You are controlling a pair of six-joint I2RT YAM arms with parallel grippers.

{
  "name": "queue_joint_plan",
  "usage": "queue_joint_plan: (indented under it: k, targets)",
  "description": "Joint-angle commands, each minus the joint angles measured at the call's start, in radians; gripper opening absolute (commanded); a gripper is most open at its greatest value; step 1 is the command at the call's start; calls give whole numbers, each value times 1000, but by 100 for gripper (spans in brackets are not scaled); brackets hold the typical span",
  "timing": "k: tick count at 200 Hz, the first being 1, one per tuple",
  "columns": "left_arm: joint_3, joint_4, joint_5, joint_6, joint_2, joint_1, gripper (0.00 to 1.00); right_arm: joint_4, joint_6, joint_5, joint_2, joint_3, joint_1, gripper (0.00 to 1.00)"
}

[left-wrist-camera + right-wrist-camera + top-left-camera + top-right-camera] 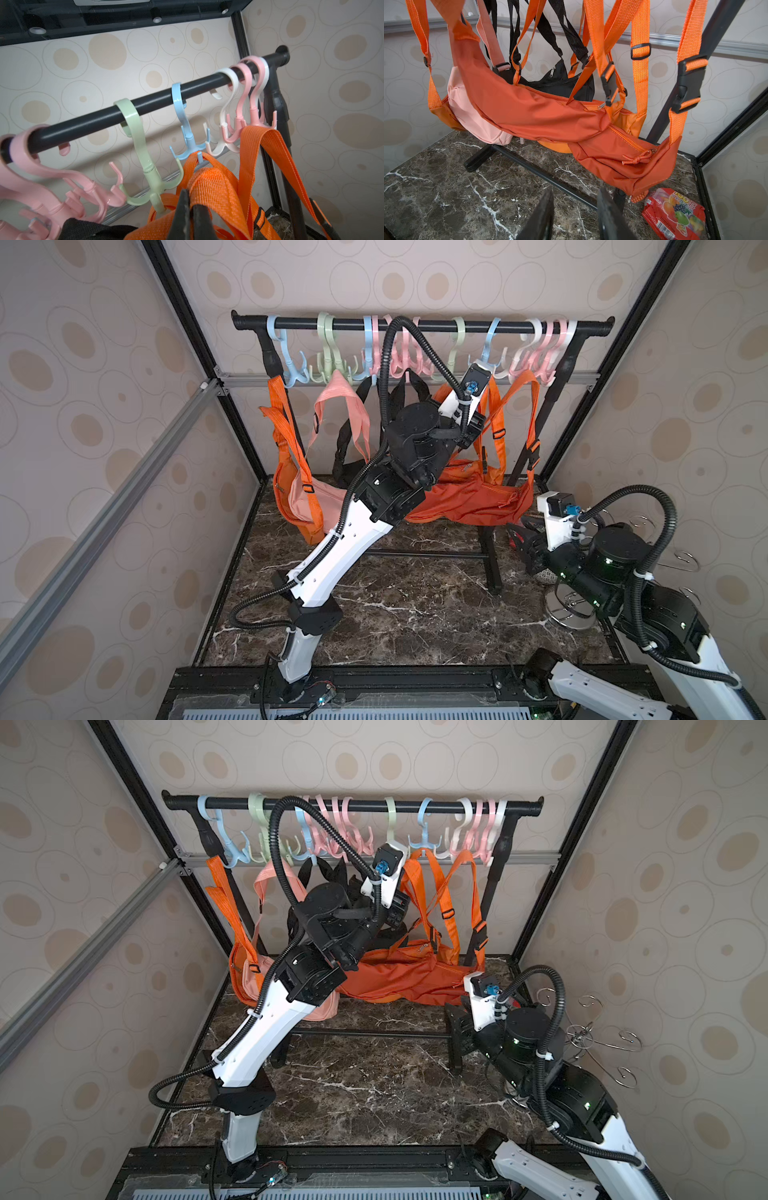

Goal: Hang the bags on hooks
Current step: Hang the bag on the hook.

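Black rail [345, 324] runs above the marble counter [395, 605]; orange bag [469, 497] hangs slung below the rail's right half. Left end effector [190, 199], just under the rail, is clamped on an orange strap [209, 187] beside the blue hook [188, 143]; right end effector [576, 190], low beneath the rail's right end, stands parted and empty.

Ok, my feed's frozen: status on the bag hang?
Left jaws shut on orange strap, at green hook. Right jaws open, empty, low. Neighbouring straps crowd the hook.
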Motion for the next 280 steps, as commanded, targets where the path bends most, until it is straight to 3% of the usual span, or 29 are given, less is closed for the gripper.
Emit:
queue_joint_plan:
  k: [1, 43, 120, 222, 280]
  targets:
    - [-41, 75, -14, 7, -52, 21, 0, 27, -1, -10, -18, -18, -2, 36]
    - [64, 96, -12, 8, 1, 39, 0, 30, 4, -4, -29, -38, -2, 34]
    - [73, 178, 8, -8, 26, 145, 0, 35, 42, -26, -43, -67, -1, 30]
    - [78, 83, 124, -22, 73, 184, 0, 77, 51, -59, -27, -96, -1, 26]
    - [42, -5, 124, -24, 75, 183, 0, 98, 51, -70, -38, -117, -2, 25]
